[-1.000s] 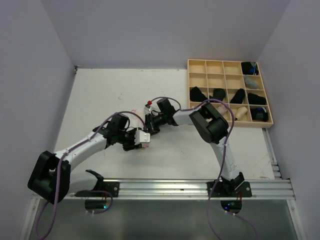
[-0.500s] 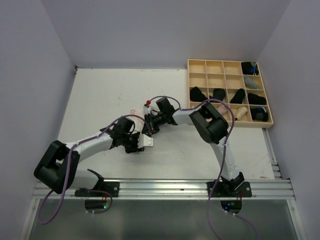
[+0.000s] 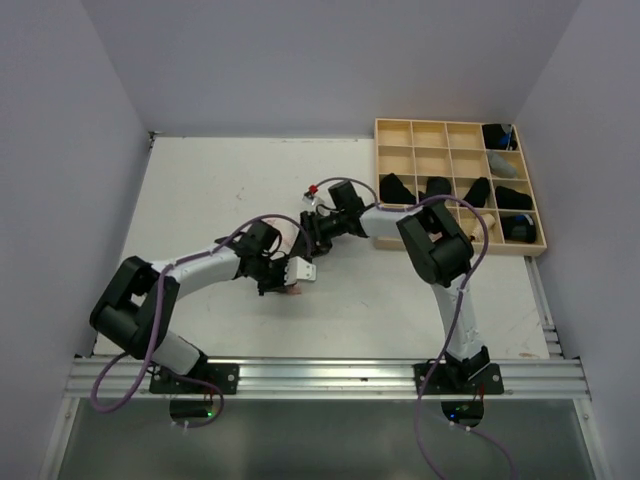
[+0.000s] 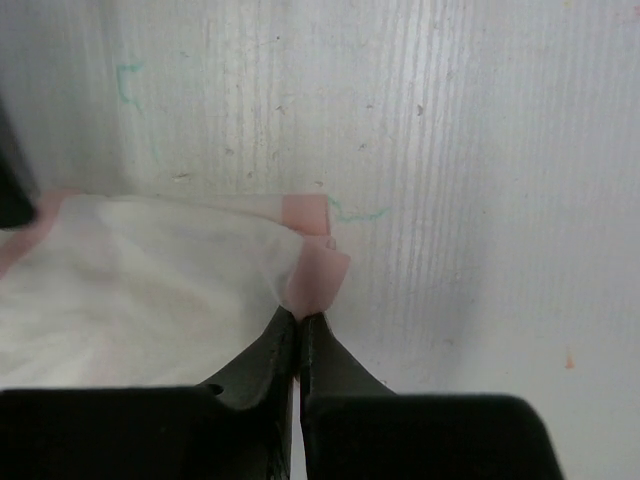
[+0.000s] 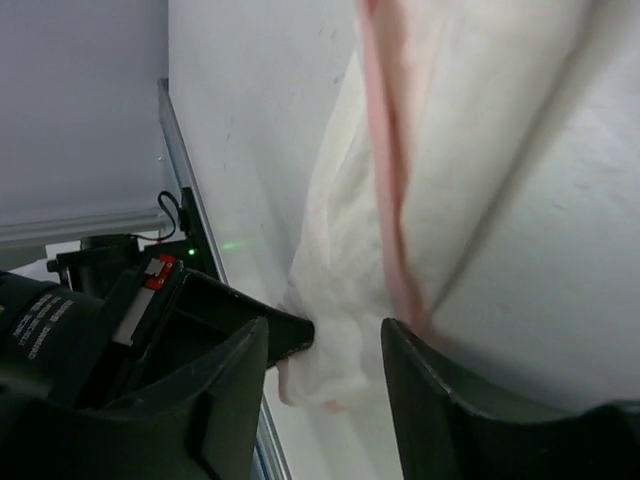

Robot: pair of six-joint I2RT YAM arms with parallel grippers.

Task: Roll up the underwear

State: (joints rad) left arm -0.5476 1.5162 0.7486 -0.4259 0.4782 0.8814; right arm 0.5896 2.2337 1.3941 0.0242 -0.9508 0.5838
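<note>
So we've got the left pincer (image 4: 298, 318) clenched on the pink corner of the whitish underwear (image 4: 150, 290) to anchor the roll; right pincer (image 5: 325, 370), at one o'clock, gapes open, seemingly empty.

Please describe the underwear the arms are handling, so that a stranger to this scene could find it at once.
On the white table, left of the wooden grid tray, look near the middle. There lies the underwear, one corner pinched by the left gripper. Its whitish cloth and pink edging set it apart from the black rolls in the tray.
</note>
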